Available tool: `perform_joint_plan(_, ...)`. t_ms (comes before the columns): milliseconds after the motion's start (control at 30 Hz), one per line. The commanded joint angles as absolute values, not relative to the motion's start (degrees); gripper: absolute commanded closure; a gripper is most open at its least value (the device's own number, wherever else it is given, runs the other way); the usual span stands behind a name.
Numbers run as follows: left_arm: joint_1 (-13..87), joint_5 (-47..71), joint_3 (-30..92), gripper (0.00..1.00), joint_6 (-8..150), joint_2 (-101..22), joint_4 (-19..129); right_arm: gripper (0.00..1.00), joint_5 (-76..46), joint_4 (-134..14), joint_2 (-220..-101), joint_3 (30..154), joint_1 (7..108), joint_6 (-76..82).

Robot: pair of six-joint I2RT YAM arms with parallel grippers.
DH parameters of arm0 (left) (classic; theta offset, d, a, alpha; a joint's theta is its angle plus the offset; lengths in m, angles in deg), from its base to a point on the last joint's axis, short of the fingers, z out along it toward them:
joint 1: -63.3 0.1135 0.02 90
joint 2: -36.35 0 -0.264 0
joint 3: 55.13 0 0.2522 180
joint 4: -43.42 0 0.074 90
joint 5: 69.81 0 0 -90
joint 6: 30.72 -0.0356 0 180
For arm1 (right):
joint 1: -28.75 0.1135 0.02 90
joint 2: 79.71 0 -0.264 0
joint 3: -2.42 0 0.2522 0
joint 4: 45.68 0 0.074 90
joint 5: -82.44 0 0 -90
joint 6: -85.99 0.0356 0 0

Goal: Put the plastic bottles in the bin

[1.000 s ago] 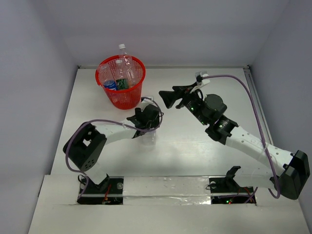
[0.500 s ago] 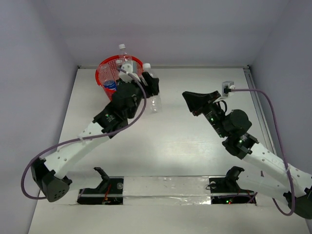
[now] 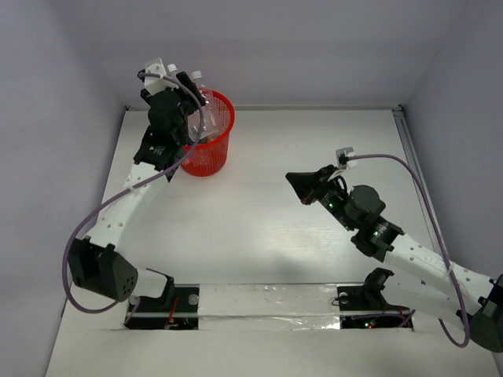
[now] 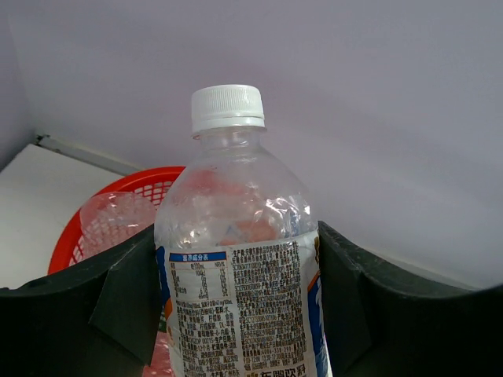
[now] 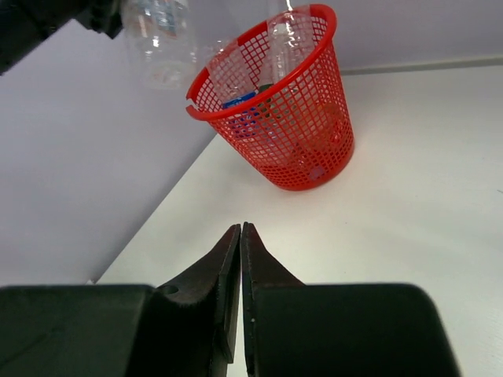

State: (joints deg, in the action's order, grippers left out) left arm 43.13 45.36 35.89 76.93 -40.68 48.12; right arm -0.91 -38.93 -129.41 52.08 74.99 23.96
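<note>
At upper left, the left gripper (image 4: pixel 236 306) clamped a white-capped bottle (image 4: pixel 229 196) just above the rim of the red bin (image 3: pixel 206 157). The right gripper (image 5: pixel 240 259) was closed, empty. The bottle likely needed centring over the opening before release.

1. The held bottle (image 4: pixel 236 259) is clear, glossy plastic with bright glints. Its cap (image 4: pixel 228 107) is white plastic, matt and finely ribbed round the side.
2. Its label (image 4: pixel 236 322) looks like thin printed film, smooth and slightly shiny.
3. The left pincer (image 4: pixel 236 294) has dull, matt black fingers (image 4: pixel 118 306).
4. The right pincer (image 5: pixel 240 236) is also matt black, with a faint sheen along its edges.
5. The bin (image 5: pixel 291 133) is red plastic mesh, glossy on the rim.
6. The bottles inside it (image 5: pixel 281 39) are clear, crinkled plastic.
7. The bench (image 5: pixel 409 196) is white, smooth and matt.
8. The left arm shell (image 3: pixel 118 216) is smooth white plastic; the cable (image 3: pixel 377 155) has a smooth purple sheath.
</note>
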Motion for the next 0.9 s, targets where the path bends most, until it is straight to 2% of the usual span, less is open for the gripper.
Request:
perform_joint_plan(0, 45.01, 46.20, 36.95, 0.58, 71.51, -42.04, 39.98, 0.91, -2.64, -35.19, -129.63, 52.22, 75.51, 24.56)
perform_joint_plan(333, 49.06, 47.70, 33.52, 0.57, 66.49, -49.51, 31.08, 0.89, -3.96, -34.83, -130.87, 52.31, 75.51, 24.38)
perform_joint_plan(533, 49.06, 43.66, 29.31, 0.53, 63.42, -51.54, 24.94, 0.89, -3.78, -34.39, -131.22, 52.13, 75.51, 24.47)
perform_joint_plan(767, 49.06, 42.25, 25.96, 0.32, 62.53, -53.12, 22.99, 0.89, -5.10, -33.69, -132.71, 52.57, 75.51, 24.91)
perform_joint_plan(867, 49.06, 40.93, 25.34, 0.20, 63.84, -51.72, 24.48, 0.89, -5.10, -33.60, -133.15, 52.75, 76.03, 24.91)
